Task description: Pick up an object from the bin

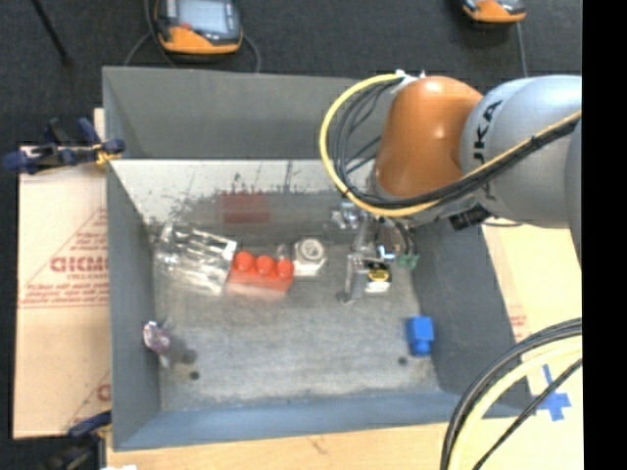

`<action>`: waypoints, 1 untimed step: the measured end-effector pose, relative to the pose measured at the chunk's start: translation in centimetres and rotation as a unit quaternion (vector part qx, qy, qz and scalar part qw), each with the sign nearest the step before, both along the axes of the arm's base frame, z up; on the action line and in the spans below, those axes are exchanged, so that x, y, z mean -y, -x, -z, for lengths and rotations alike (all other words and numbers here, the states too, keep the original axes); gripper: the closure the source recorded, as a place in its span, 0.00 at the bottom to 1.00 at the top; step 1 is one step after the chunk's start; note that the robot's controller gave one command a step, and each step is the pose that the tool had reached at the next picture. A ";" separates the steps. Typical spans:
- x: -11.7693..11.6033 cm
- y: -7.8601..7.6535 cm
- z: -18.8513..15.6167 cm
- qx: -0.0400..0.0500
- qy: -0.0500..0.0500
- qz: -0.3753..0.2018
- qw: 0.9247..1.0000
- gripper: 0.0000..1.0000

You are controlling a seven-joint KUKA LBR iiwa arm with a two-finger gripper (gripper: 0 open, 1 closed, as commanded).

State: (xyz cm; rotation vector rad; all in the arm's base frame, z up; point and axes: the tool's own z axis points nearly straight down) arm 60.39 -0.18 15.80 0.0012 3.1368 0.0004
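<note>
My gripper [368, 267] hangs low over the middle right of the bin floor, under the arm's orange cover. Just to its left lies a small white round piece [311, 255]. Touching that piece on the left is an orange block with round studs [261, 272], which rests against a clear plastic package [196, 256]. A small blue block [420, 334] sits on the floor below and to the right of the gripper.
A small purple and clear item [157, 338] lies near the bin's lower left corner. The arm reaches in from the right and covers the bin's upper right part. Bare grey floor stretches along the bin's front.
</note>
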 end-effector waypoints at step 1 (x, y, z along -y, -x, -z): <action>-3.9 -4.4 4.2 0.000 -0.001 0.060 0.998 0.00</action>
